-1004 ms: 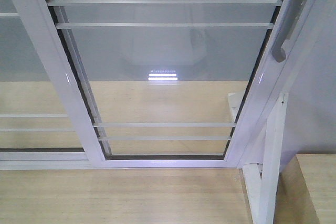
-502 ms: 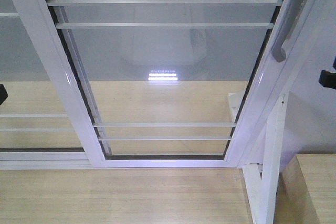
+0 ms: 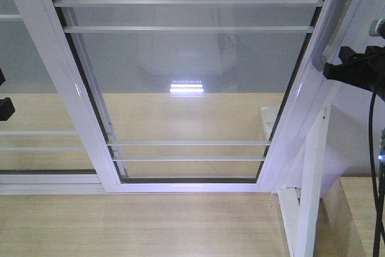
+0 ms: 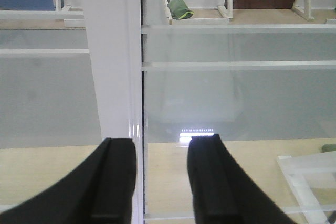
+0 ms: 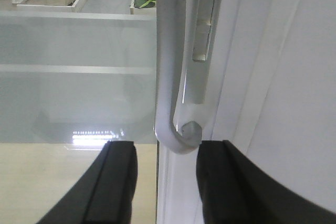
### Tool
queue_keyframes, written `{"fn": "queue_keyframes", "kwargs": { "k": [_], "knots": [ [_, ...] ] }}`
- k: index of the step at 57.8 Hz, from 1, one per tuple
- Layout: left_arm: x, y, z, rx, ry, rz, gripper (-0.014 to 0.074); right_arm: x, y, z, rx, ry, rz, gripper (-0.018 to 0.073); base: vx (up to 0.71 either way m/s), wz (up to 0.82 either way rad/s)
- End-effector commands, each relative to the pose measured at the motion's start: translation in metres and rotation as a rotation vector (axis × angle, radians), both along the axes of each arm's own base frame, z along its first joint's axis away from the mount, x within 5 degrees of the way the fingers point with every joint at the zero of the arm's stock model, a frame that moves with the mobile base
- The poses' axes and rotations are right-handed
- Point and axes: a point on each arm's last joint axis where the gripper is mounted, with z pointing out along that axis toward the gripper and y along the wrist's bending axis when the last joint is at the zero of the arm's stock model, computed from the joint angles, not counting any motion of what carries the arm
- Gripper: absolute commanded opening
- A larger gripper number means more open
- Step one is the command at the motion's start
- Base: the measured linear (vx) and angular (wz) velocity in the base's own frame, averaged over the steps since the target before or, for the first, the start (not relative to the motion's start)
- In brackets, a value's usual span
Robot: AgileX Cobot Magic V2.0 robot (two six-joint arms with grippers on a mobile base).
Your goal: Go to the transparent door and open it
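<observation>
Door (image 3: 186, 64) dead ahead, fills most of front view: clear glass w/ thin white bars, white frame. Handle (image 5: 170, 77) on its R edge. R gripper (image 5: 165, 182) wide open, empty, fingers either side just below handle's bottom bend, no contact seen. L gripper (image 4: 160, 182) also open, holding nothing, facing white frame post (image 4: 113, 66).

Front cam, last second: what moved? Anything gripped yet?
The right gripper came in from the right edge and now sits just right of the lower end of the handle. In the wrist view that end lines up with the gap between its open fingers, not clamped. The left gripper edged in at the left edge, also open. The transparent door has not moved; nothing is gripped.
</observation>
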Motion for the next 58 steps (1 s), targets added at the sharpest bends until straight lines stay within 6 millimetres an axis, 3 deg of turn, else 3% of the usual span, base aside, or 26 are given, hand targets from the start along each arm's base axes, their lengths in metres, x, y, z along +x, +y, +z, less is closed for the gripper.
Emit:
{"fn": "queue_keyframes", "kwargs": {
  "k": [1, 14, 37, 49, 58],
  "knots": [
    [0.003, 0.001, 0.02, -0.027, -0.118, 0.017, 0.039, 0.02, -0.001, 0.029, -0.006, -0.164, -0.006, 0.0365, 0.0, 0.0],
    [0.003, 0.001, 0.02, -0.027, -0.118, 0.017, 0.039, 0.063, 0.0, 0.043, -0.004, -0.17, -0.002, 0.0365, 0.0, 0.0],
    [0.003, 0.001, 0.02, -0.027, -0.118, 0.017, 0.039, 0.116, 0.0, 0.048, -0.008, -0.21, 0.002, 0.0365, 0.0, 0.0],
    [0.003, 0.001, 0.02, -0.027, -0.118, 0.017, 0.039, 0.134, 0.001, 0.042, -0.006, -0.184, 0.004, 0.0358, 0.0, 0.0],
    [0.003, 0.001, 0.02, -0.027, -0.118, 0.017, 0.039, 0.136, 0.001, 0.04, 0.005, -0.17, 0.004, 0.0323, 0.0, 0.0]
  ]
}}
